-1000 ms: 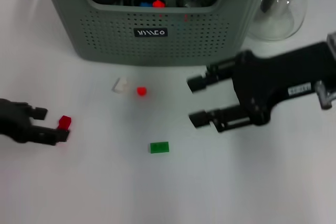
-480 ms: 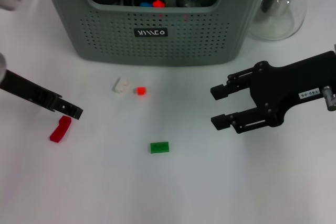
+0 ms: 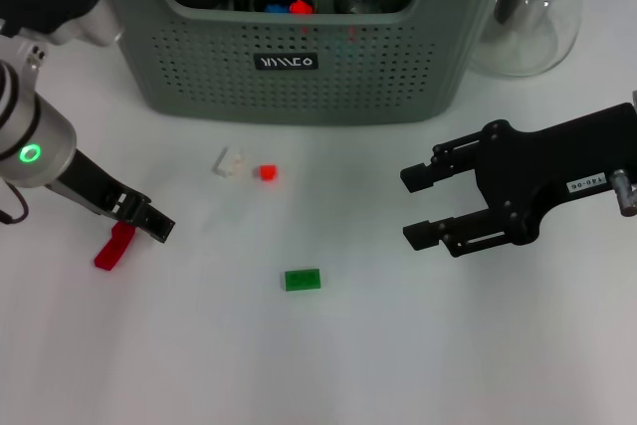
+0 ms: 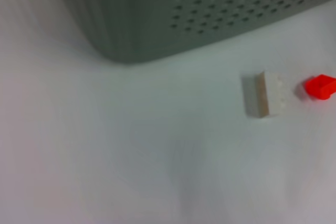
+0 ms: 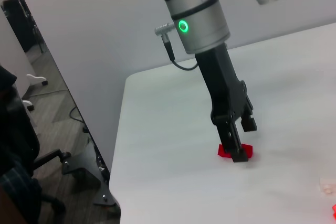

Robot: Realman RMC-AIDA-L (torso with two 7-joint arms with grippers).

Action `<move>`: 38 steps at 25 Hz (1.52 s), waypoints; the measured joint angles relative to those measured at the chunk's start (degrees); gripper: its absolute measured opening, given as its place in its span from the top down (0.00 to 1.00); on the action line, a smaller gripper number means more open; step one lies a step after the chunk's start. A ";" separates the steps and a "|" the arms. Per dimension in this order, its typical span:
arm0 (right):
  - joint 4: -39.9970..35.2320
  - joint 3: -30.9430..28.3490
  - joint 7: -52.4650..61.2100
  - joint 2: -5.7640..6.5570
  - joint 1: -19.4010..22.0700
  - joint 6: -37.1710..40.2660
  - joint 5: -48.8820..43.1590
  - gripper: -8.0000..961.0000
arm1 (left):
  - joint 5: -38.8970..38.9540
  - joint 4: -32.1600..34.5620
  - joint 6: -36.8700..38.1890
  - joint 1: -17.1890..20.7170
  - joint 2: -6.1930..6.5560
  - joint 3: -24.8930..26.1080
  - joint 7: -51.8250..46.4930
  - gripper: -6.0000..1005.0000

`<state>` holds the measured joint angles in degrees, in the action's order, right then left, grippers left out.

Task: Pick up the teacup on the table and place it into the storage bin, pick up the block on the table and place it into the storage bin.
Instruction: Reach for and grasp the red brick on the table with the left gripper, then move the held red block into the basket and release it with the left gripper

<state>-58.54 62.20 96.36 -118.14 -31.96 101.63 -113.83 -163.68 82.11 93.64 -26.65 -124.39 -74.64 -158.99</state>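
The storage bin [image 3: 299,57] stands at the back of the table, with several dark and glass vessels inside; its perforated wall [image 4: 184,9] fills the top of the left wrist view. No teacup shows on the table. A red block [image 3: 113,246] lies flat at the left, and my left gripper [image 3: 149,218] points down just beside it, open and holding nothing. The right wrist view shows the same gripper [image 5: 244,141] over the red block [image 5: 236,152]. My right gripper [image 3: 418,206] hovers open at the right, empty.
A white block [image 3: 229,161] and a small red block [image 3: 266,173] lie before the bin, also in the left wrist view as white block [image 4: 268,94] and red block [image 4: 320,86]. A green block [image 3: 303,279] lies mid-table. A clear glass pitcher [image 3: 528,17] stands right of the bin.
The left gripper left the red block, which now lies flat on the table, and the arm turned and came down. The right gripper drew back to the right, then held still.
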 joint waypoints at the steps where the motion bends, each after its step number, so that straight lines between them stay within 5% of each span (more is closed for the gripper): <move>1: 0.16 0.00 -0.25 0.01 -0.02 -0.04 0.00 0.30 | -0.04 -0.27 -0.46 0.08 0.01 -0.34 -0.29 0.12; 29: 1.89 -1.00 -1.99 -0.52 0.04 -0.86 0.01 0.30 | -0.32 -6.25 -6.85 0.98 0.47 -1.30 0.02 0.51; 34: 1.93 -1.62 -2.20 -0.51 0.03 -0.89 0.01 0.30 | -0.38 -6.72 -7.60 0.85 0.69 -1.29 0.07 0.73; 38: 1.94 -2.20 -2.27 -0.47 0.04 -0.88 0.01 0.30 | -0.39 -7.09 -7.75 0.64 0.94 -1.29 -0.08 0.80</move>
<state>-56.60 60.01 94.09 -118.61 -31.92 100.75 -113.82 -164.07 75.02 85.89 -26.01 -123.44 -75.93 -159.07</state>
